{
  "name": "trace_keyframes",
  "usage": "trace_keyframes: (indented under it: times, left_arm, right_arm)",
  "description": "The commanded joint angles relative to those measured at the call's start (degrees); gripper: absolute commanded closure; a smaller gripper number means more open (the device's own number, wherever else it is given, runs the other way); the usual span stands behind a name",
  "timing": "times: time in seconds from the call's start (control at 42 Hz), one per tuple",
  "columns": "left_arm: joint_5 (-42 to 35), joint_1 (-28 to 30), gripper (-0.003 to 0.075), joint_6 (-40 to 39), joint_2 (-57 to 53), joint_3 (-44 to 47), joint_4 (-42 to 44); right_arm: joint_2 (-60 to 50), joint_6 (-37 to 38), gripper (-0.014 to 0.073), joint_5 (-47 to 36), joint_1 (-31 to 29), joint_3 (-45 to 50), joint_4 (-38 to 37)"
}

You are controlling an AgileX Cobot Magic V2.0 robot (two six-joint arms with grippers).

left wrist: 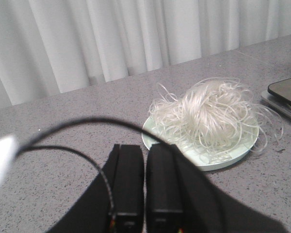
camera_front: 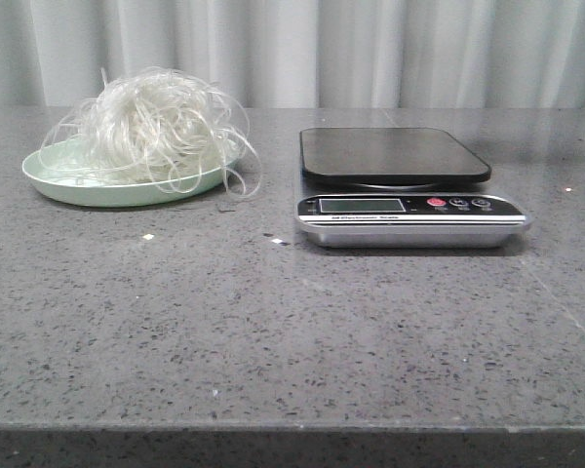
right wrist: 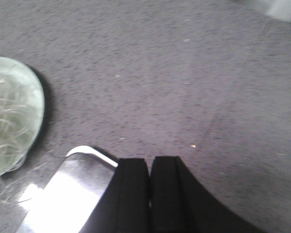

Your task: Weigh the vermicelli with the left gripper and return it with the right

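1. The vermicelli (camera_front: 156, 127) is sitting heaped on a pale green plate (camera_front: 68, 185) at the far left of the tabletop (camera_front: 273, 322), a fluffy nest of thin, glassy white strands, with a few loops spilling over the plate's rim on the side facing the scale.
2. The plate is showing as shallow, round and smooth, with a matte glaze.
3. A digital kitchen scale (camera_front: 400, 185) is standing well apart to the right of the plate, carrying a dark, flat, rounded-rectangle platform above a brushed silver base with a small display and a red button.
4. The tabletop is looking like grey speckled stone, lightly glossy, with a few pale crumbs lying near the middle.
5. White pleated curtains (camera_front: 370, 49) are hanging behind it.
6. The left tool (left wrist: 144, 194), matte black and blocky, is hanging short of the plate with its jaws pressed together, gripping nothing.
7. The right tool (right wrist: 149, 194) is hovering over the scale's shiny edge, jaws likewise together and empty.
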Motion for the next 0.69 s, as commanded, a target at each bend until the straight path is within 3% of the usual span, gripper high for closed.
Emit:
trace_keyframes:
  times: [0.0,0.262,0.667]
  left_arm:
    - [-4.5,0.3,0.0584,-0.6,0.3,-1.7,-0.1]
    - [-4.5,0.3,0.0584,-0.6,0.3,-1.7,-0.5]
    - [-4.5,0.3,0.0584,-0.6,0.3,-1.7,-0.5]
  right_arm:
    - [-5.3,2.7,0.0442,-4.9,-0.4,-1.3,-4.2]
    - [-13.5,4.6,0.0442,-15.6,-0.3,7.9,-7.6]
    - [-33.6,4.6,0.0442,-38.8,-0.3,45.9,-7.8]
